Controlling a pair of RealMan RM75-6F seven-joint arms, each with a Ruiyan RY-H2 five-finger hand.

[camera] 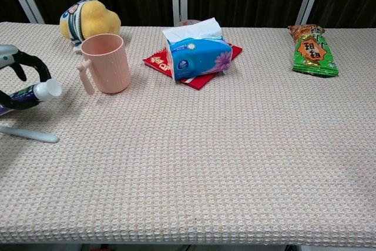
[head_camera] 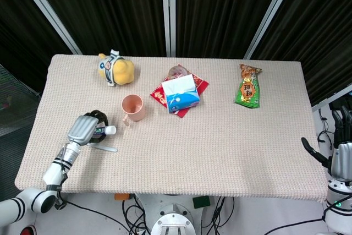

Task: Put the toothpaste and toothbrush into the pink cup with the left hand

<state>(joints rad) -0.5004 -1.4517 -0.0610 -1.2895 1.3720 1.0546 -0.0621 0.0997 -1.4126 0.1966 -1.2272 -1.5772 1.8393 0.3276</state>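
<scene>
- Over at the near-left part of the table [head_camera: 220,152], the toothpaste [camera: 32,94] is gripped in the left hand [head_camera: 83,130], lifted off the cloth with its white cap tilted up toward the cup.
- toothbrush [camera: 29,134] is lying flat on the table right below that hand, not held.
- pink cup [camera: 106,63] stands upright just beside the hand, handle facing it; looks empty inside from the head view.
- tissue pack [camera: 197,54] sits on a red packet [camera: 158,60], tissue poking out the top.
- right hand [head_camera: 342,155] hangs off the table's right edge, fingers spread, holding nothing.
</scene>
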